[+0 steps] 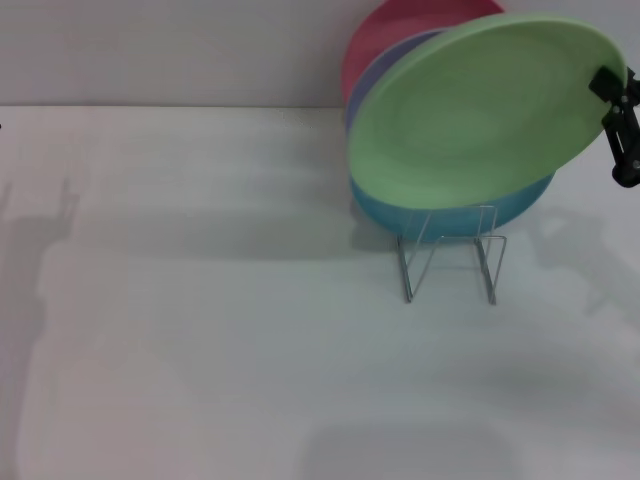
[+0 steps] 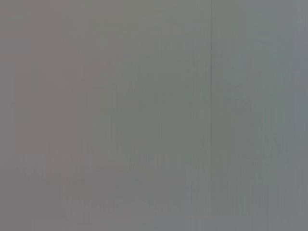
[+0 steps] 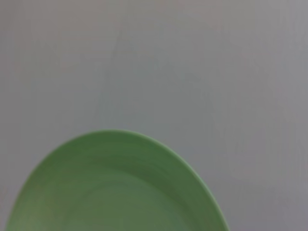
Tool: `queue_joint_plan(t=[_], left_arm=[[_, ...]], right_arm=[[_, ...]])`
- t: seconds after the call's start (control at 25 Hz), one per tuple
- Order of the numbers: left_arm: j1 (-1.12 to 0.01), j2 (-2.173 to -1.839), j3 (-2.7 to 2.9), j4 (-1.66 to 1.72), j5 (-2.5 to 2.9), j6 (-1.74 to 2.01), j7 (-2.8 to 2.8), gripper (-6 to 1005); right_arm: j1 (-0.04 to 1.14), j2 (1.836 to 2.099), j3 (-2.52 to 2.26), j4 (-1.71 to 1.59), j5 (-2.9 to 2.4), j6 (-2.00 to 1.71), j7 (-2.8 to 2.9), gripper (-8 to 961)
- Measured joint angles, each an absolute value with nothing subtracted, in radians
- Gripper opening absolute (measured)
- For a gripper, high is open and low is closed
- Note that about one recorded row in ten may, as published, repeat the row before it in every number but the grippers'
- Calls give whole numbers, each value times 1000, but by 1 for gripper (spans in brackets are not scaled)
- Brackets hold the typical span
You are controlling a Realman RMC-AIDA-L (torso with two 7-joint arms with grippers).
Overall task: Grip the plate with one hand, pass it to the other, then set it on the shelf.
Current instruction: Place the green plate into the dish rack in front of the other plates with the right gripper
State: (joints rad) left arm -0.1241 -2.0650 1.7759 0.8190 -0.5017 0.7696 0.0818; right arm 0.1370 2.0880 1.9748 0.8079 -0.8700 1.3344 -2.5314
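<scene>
The light green plate (image 1: 480,110) hangs tilted in the air at the right, in front of the other plates and above the front of the wire shelf (image 1: 450,255). My right gripper (image 1: 612,100) is shut on the plate's right rim. The right wrist view shows the plate's green face (image 3: 115,187) against the pale wall. The shelf's front slots stand bare on the white table. My left gripper is out of view; the left wrist view shows only a blank grey surface.
A turquoise-blue plate (image 1: 450,212), a lavender plate (image 1: 375,75) and a pink-red plate (image 1: 385,35) stand in the rack behind the green one. The white table (image 1: 200,300) runs to the left and front. A pale wall is behind.
</scene>
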Motion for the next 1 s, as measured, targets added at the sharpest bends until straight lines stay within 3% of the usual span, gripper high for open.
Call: queue_joint_plan(t=[1.0], left_arm=[[-147, -2065, 1777, 797, -498, 718, 81, 768]], right_arm=[[137, 2086, 1961, 700, -854, 1347, -2576, 30]])
